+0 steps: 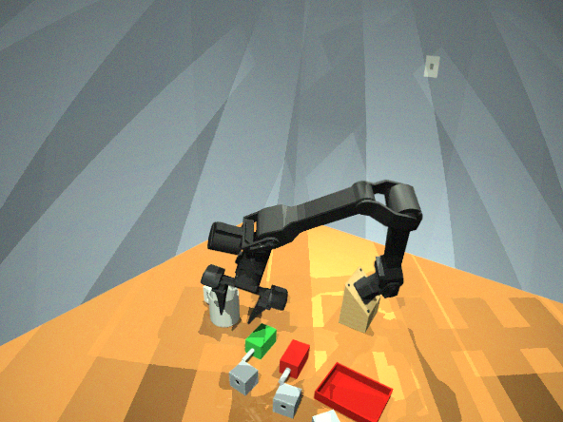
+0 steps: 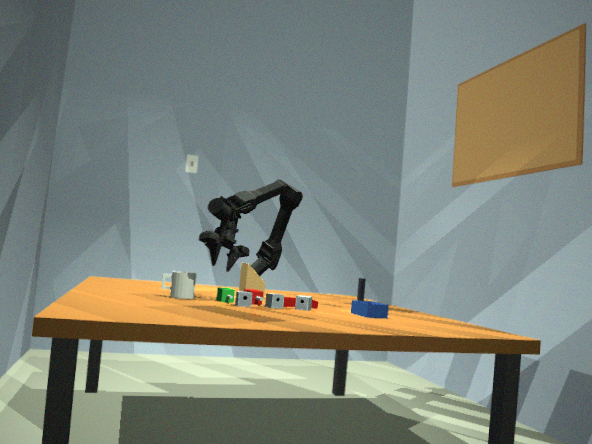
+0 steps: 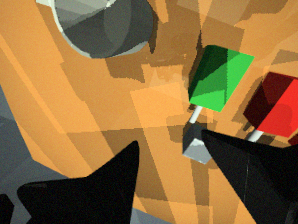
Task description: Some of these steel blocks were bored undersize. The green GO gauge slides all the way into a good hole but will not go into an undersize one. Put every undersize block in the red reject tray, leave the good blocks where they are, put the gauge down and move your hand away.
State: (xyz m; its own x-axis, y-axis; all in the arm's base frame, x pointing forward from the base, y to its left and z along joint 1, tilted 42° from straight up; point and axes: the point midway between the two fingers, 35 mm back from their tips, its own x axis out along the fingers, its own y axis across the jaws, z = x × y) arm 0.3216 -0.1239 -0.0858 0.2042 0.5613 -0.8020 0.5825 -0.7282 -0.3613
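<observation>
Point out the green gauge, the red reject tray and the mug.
Green gauge (image 1: pixel 259 343) (image 2: pixel 225 295) (image 3: pixel 220 80): top, exterior and wrist views; on its block-shaped handle.
Red reject tray (image 1: pixel 363 371): top view; on its rim.
Mug (image 1: pixel 225 311) (image 2: pixel 182 286) (image 3: pixel 97 54): top, exterior and wrist views; on its side wall.

The matte-black arm has chunky cylindrical joints; its hand (image 1: pixel 238 317) (image 2: pixel 221 269) (image 3: pixel 169 139) seemingly has tapered, pointed fingers.

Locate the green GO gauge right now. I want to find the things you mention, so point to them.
In the top view, the green GO gauge (image 1: pixel 261 340) (image 2: pixel 225 295) (image 3: pixel 220 78) lies on the table left of the red gauge (image 1: pixel 295 358) (image 2: pixel 254 296) (image 3: pixel 278 106), its pin toward the leftmost steel block (image 1: pixel 243 377) (image 2: pixel 244 299) (image 3: pixel 198 150).
</observation>
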